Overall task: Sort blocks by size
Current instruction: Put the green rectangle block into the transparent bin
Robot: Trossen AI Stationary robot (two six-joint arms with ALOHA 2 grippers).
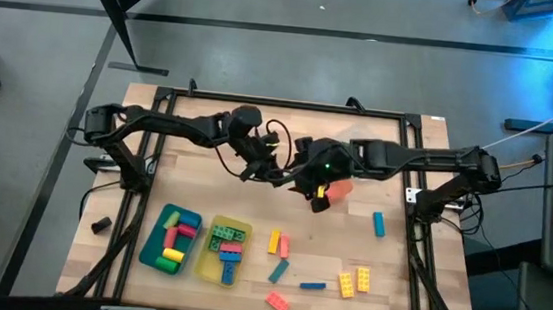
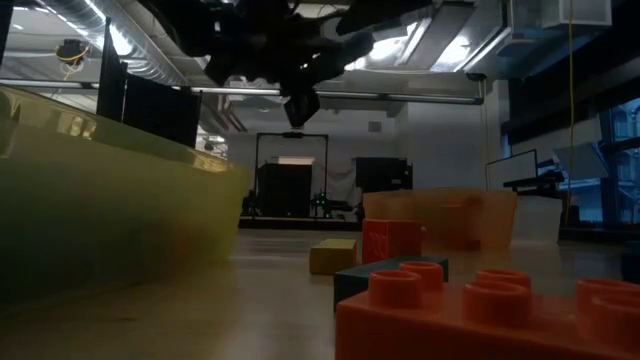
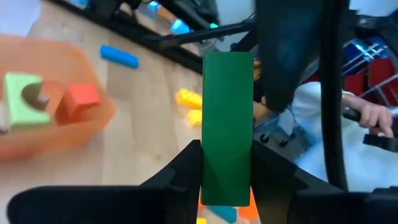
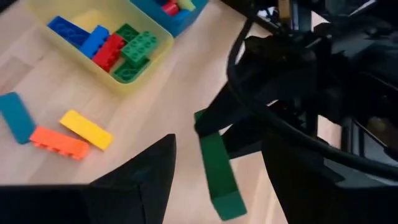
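Blocks lie loose on the counter, and one long green block is clamped endwise in the left pincer, held in the air beside the orange tray. Right pincer stands apart just beside that green block, gripping nothing. Best close squarely on the free end before any handover, then carry it toward the yellow tray, farther from the orange tray, where similar long bars lie.

Both arms stretched inward, left gripper clamped, right gripper spread wide, nearly meeting mid-air.
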